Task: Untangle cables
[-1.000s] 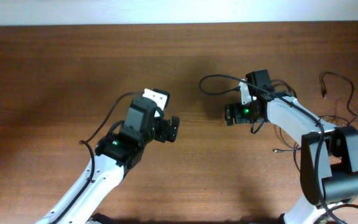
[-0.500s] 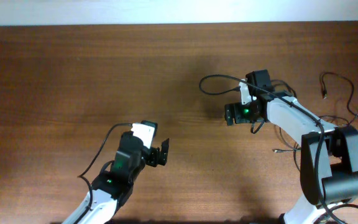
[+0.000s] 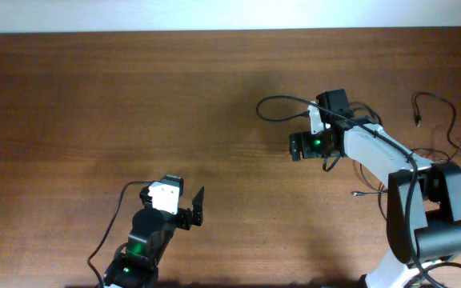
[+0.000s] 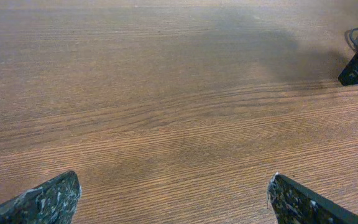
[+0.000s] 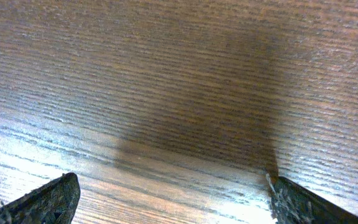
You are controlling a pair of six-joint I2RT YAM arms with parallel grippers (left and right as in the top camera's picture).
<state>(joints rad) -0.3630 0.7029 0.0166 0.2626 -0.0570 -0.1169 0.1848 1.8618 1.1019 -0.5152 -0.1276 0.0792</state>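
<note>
Cables (image 3: pixel 453 120) lie loose at three o'clock on the table (image 3: pixel 94 96), outside both claws. The right gripper (image 3: pixel 294 146) hangs wide and empty near centre. The left gripper (image 3: pixel 196 206), equally wide, sits at seven o'clock, probably parked clear.

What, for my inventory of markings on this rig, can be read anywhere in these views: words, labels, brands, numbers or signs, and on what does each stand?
None: no view shows readable text.
The white housing on the left arm shows no print that can be made out.
The green lights on both arms are plain lights, not signs.
The cables are too small to show any marking.
The table is bare wood grain.
</note>
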